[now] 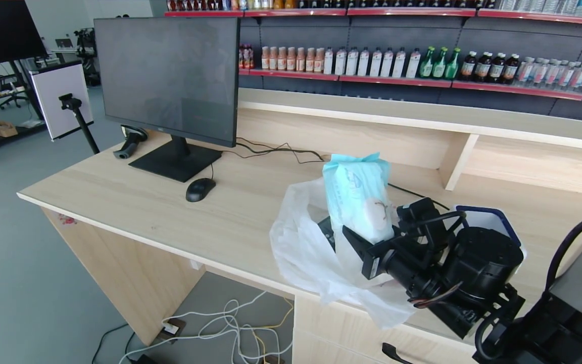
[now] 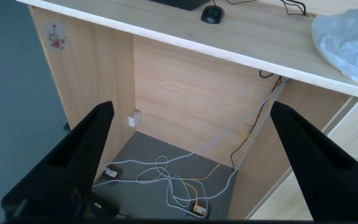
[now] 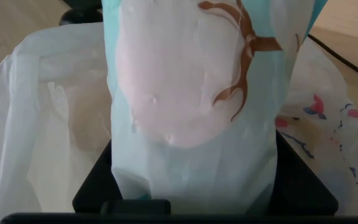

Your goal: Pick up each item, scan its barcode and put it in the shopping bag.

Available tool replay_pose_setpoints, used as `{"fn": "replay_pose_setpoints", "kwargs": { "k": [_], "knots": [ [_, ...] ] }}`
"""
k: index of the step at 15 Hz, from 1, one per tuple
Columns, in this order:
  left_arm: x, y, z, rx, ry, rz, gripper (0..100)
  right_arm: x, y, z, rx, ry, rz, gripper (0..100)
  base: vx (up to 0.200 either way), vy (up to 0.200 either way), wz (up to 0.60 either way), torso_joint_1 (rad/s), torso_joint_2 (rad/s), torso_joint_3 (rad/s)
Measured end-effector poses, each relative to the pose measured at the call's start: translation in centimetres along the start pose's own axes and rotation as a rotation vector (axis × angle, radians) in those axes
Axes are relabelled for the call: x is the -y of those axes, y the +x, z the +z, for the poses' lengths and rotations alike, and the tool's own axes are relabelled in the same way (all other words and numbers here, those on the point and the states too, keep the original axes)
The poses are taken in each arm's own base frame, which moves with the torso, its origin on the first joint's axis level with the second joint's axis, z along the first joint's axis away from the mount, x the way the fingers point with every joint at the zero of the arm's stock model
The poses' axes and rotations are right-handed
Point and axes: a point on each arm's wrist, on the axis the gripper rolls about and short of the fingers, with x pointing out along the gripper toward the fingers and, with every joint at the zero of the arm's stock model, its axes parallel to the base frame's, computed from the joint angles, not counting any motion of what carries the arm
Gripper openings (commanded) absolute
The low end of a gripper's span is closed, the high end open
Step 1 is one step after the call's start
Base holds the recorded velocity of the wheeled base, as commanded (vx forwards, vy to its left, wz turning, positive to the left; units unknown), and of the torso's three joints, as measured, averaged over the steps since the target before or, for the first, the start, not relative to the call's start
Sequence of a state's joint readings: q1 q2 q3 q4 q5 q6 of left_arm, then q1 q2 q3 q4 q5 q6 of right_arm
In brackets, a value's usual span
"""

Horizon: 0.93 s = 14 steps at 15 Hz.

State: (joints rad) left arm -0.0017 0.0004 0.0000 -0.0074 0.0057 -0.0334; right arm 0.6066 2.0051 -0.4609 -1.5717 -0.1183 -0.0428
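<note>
Currently, the counter (image 1: 119, 197) carries the white shopping bag (image 1: 296, 242), which lies crumpled directly beneath the right hand (image 1: 379, 227). That hand pinches a light-blue pack (image 1: 356, 192), held upright over the bag. The left hand (image 2: 191, 109) hangs spread below the counter edge.

I'm looking at a shop checkout: bottle-lined shelves (image 1: 422, 60) behind a wooden counter (image 1: 170, 202) with monitor (image 1: 170, 76) and barcode scanner (image 1: 130, 141).

Bottom of blue pack (image 1: 356, 192) behind right pincer (image 1: 378, 228)
</note>
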Motion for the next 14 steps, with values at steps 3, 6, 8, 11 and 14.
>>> {"fn": "replay_pose_setpoints", "kwargs": {
  "k": [3, 6, 8, 11, 14],
  "knots": [
    [0.0, 0.0, 0.0, 0.000, 0.000, 0.000, 100, -0.1, 0.3, -0.5, -0.010, 0.005, 0.000, 0, 0.000, 0.000, 0.00, 0.000, 0.00, 0.000],
    [0.0, 0.0, 0.0, 0.000, 0.001, 0.000, 100, -0.2, 1.5, -0.9, -0.004, 0.031, 0.000, 0, 0.000, 0.000, 0.00, 0.000, 0.00, 0.000],
    [0.0, 0.0, 0.0, 0.000, 0.001, 0.000, 100, -0.3, 1.8, -1.2, -0.007, 0.037, 0.002, 0, 0.000, 0.000, 0.00, 0.000, 0.00, 0.000],
    [0.0, 0.0, 0.0, 0.000, 0.001, 0.000, 100, -0.3, 1.7, -1.5, -0.015, 0.036, 0.001, 0, 0.000, 0.000, 0.00, 0.000, 0.00, 0.000],
    [0.0, 0.0, 0.0, 0.000, 0.001, 0.000, 100, -0.3, 1.8, -1.4, -0.016, 0.036, 0.001, 0, 0.000, 0.000, 0.00, 0.000, 0.00, 0.000]
  ]
}}
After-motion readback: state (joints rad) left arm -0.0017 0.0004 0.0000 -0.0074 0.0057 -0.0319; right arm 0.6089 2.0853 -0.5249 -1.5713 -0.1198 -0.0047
